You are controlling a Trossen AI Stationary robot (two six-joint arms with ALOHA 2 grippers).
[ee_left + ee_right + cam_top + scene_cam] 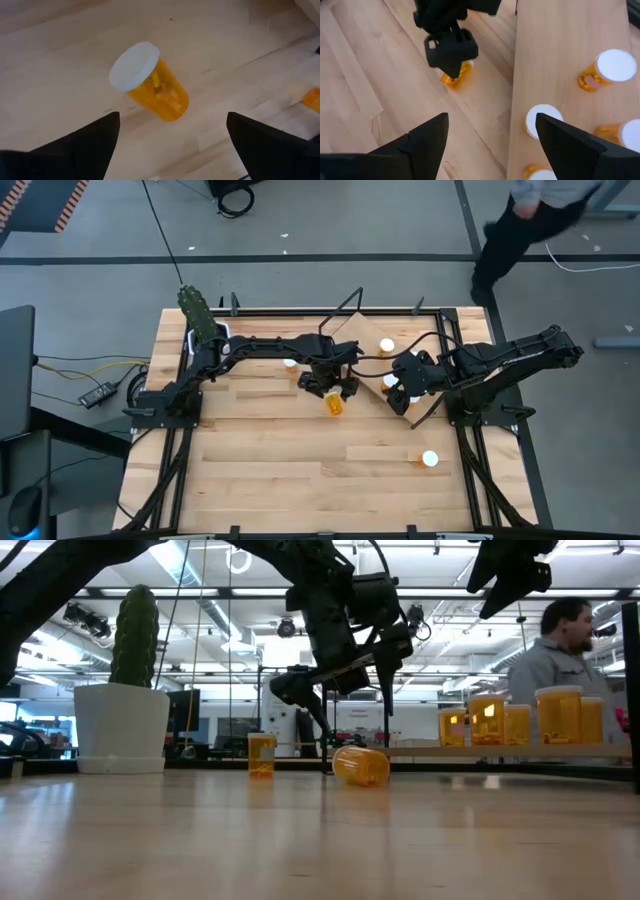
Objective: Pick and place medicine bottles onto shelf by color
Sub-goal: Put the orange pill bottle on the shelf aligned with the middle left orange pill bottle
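Observation:
One amber medicine bottle (152, 85) with a white cap lies on its side on the tabletop (334, 404). My left gripper (172, 135) hovers just above it, open, with a finger on either side and clear of it (328, 384). The shelf (368, 345), a tilted light-wood board, carries several capped bottles standing on it (606, 70) (540, 120). My right gripper (492, 140) is open over the shelf's near edge (405, 388) and holds nothing. Two more bottles stand on the table, one (289, 363) left of the shelf and one (430, 459) toward the near right.
A cactus in a white pot (122, 725) stands at the table's far left corner (197, 315). In the low view a bottle (261, 754) stands upright behind the lying one (361, 766). A person (560, 660) is in the room beyond the table's far right side.

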